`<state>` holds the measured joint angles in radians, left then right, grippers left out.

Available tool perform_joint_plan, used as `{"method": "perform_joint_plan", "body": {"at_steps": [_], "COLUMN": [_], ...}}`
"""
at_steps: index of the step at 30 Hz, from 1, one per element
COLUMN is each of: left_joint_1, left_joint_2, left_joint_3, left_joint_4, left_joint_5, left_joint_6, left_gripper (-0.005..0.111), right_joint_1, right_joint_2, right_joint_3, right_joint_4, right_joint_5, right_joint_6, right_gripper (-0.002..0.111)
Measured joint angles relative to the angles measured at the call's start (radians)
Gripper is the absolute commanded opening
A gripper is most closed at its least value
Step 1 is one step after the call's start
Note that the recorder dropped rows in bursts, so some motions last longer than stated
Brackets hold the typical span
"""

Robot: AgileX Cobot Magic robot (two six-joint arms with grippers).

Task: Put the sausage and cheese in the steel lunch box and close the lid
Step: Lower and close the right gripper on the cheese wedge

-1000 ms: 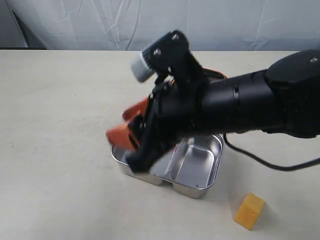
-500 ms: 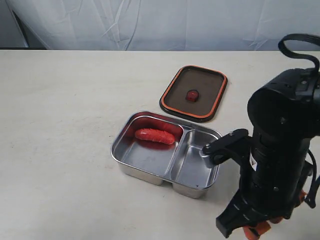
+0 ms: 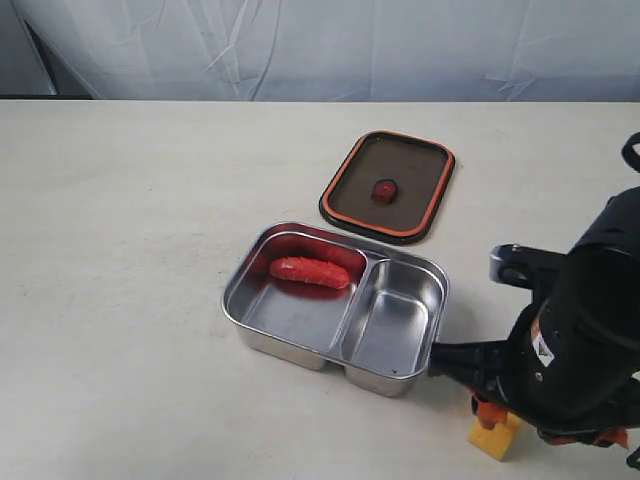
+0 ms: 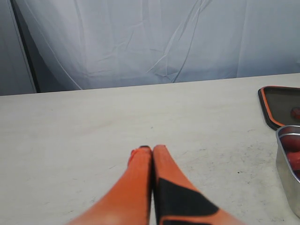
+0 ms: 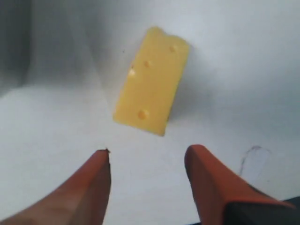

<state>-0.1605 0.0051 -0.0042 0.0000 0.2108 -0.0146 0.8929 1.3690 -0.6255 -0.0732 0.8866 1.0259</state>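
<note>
1. Dropped lower and swung toward the near right corner since half a second ago: right arm, now hunched over the cheese. A second ago, stretched across the steel lunch box and hiding most of it.
2. Right end effector spread wide, gripping nothing. Cheese flat on the surface just beyond both fingertips, touching neither.
3. Left end effector pressed shut, empty, well above the surface and well apart from both foods.
4. Sausage lying in the larger compartment, close to its far wall.
5. Lid off, flat on the surface just behind the box, orange rim showing.
6. White cloth hung behind everything.
7. In the way, exterior view: bulk of the right arm, covering its own end effector and all but a yellow corner of the cheese.
8. Right wrist view alone: whole wedge with its holes, plus the gap between the fingers.
9. Left wrist view alone: the closed fingers, with a corner of lid and box wall at the frame's edge.
</note>
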Motion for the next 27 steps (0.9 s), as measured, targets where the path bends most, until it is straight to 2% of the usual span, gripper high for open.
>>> {"method": "perform_joint_plan", "body": {"at_steps": [3, 7, 20, 27], "left_joint_1": [0.000, 0.000, 0.000, 0.000], "left_joint_2": [0.000, 0.000, 0.000, 0.000], "left_joint_3": [0.000, 0.000, 0.000, 0.000], "left_joint_4": [0.000, 0.000, 0.000, 0.000], "left_joint_5": [0.000, 0.000, 0.000, 0.000], "left_joint_6": [0.000, 0.000, 0.000, 0.000], "left_gripper": [0.000, 0.000, 0.000, 0.000], "right_joint_1": [0.000, 0.000, 0.000, 0.000], "right_joint_2": [-0.008, 0.030, 0.087, 0.093], "right_joint_3": [0.000, 0.000, 0.000, 0.029], "right_joint_4": [-0.088, -0.083, -0.060, -0.047], "right_joint_5": [-0.029, -0.188, -0.021, -0.058], "right_joint_6": [0.167, 0.222, 0.229, 0.235], "right_gripper": [0.050, 0.050, 0.050, 0.050]}}
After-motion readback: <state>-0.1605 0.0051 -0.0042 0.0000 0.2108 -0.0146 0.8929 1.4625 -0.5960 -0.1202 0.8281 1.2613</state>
